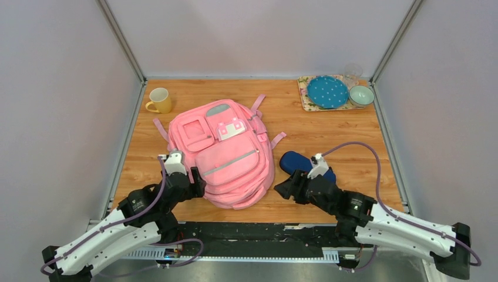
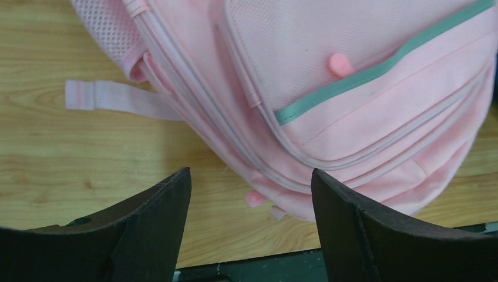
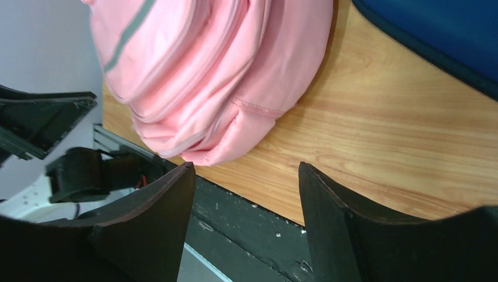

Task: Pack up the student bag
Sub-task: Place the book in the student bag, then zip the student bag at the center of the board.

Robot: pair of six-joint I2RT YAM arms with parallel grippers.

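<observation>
The pink student bag (image 1: pixel 226 154) lies flat in the middle of the wooden table, front pockets up, and looks zipped shut. It fills the left wrist view (image 2: pixel 352 88) and the upper left of the right wrist view (image 3: pixel 223 76). My left gripper (image 1: pixel 198 183) is open and empty at the bag's near left edge; a pink zip pull (image 2: pixel 255 198) lies between its fingers. My right gripper (image 1: pixel 283 190) is open and empty just right of the bag's near edge. A navy-blue oval pouch (image 1: pixel 296 163) lies behind the right gripper and also shows in the right wrist view (image 3: pixel 446 35).
A yellow mug (image 1: pixel 160 100) stands at the back left. A tray (image 1: pixel 305 97) at the back right holds a blue dotted plate (image 1: pixel 327 91), a green bowl (image 1: pixel 361 95) and a clear glass (image 1: pixel 352 73). A loose bag strap (image 2: pixel 111 97) lies on the wood. The black table edge (image 3: pixel 258 229) is close.
</observation>
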